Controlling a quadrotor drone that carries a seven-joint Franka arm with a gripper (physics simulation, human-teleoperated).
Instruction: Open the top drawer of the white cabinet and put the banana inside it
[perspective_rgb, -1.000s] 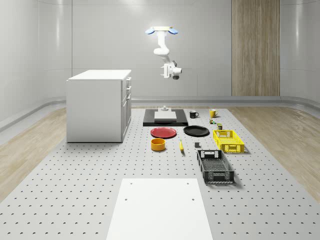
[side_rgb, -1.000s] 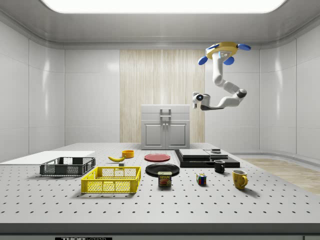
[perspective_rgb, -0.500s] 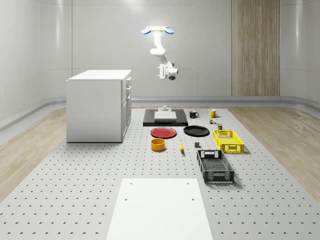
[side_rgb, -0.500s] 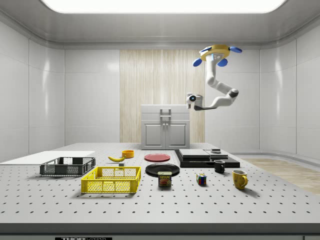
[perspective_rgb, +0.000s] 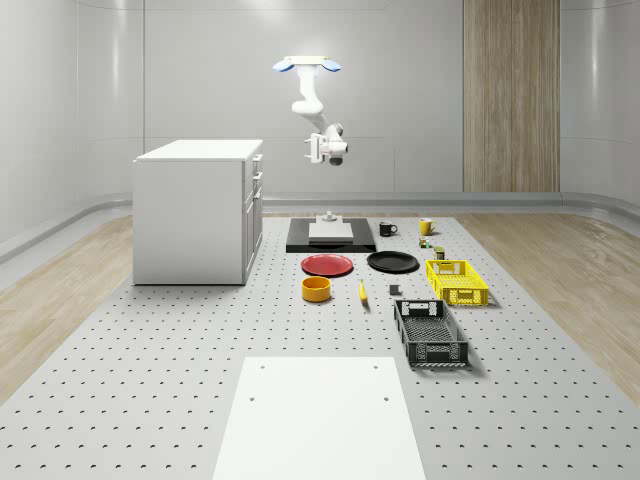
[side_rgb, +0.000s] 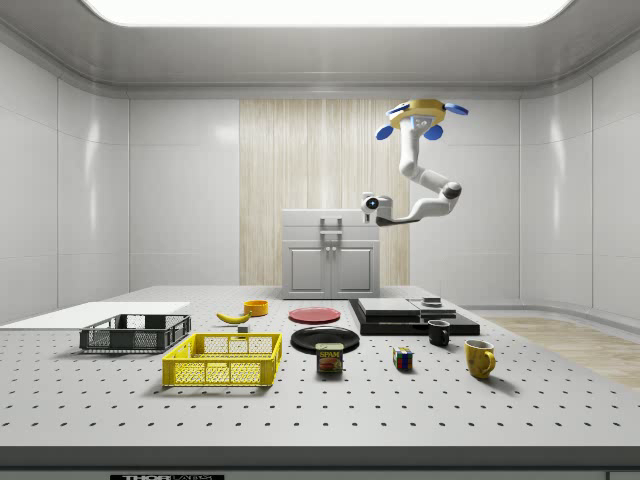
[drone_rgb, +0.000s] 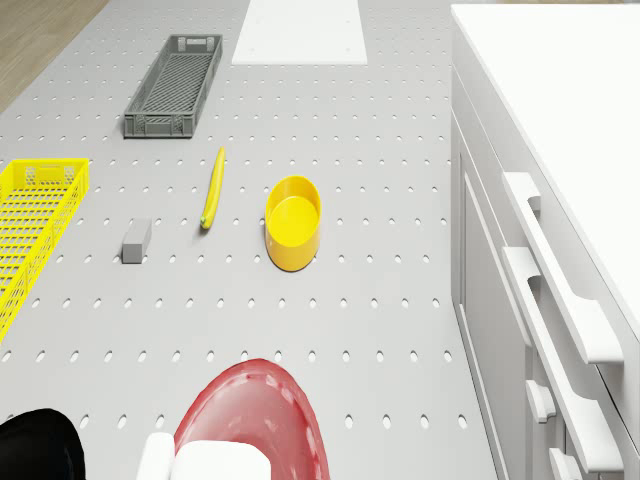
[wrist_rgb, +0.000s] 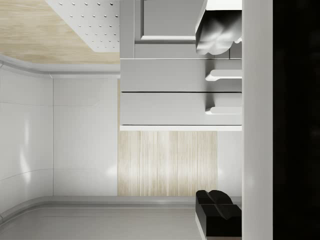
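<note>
The cabinet (perspective_rgb: 196, 212) is plain white, its drawer handles (drone_rgb: 560, 285) white too. The banana (drone_rgb: 212, 188) is yellow, lying on a pale grey table (perspective_rgb: 150, 380) dotted with a regular grid of dark holes. Near it sits a yellow bowl (drone_rgb: 293, 221), a red plate (perspective_rgb: 327, 265) and a black plate (perspective_rgb: 392, 262). 1 crate (perspective_rgb: 457, 282) is bright yellow mesh, the other crate (perspective_rgb: 430, 333) dark grey. The drone (side_rgb: 421, 108) is yellow-bodied with blue rotors, its arm (side_rgb: 415, 180) white. A wall panel (perspective_rgb: 510, 95) shows vertical light-wood grain.
</note>
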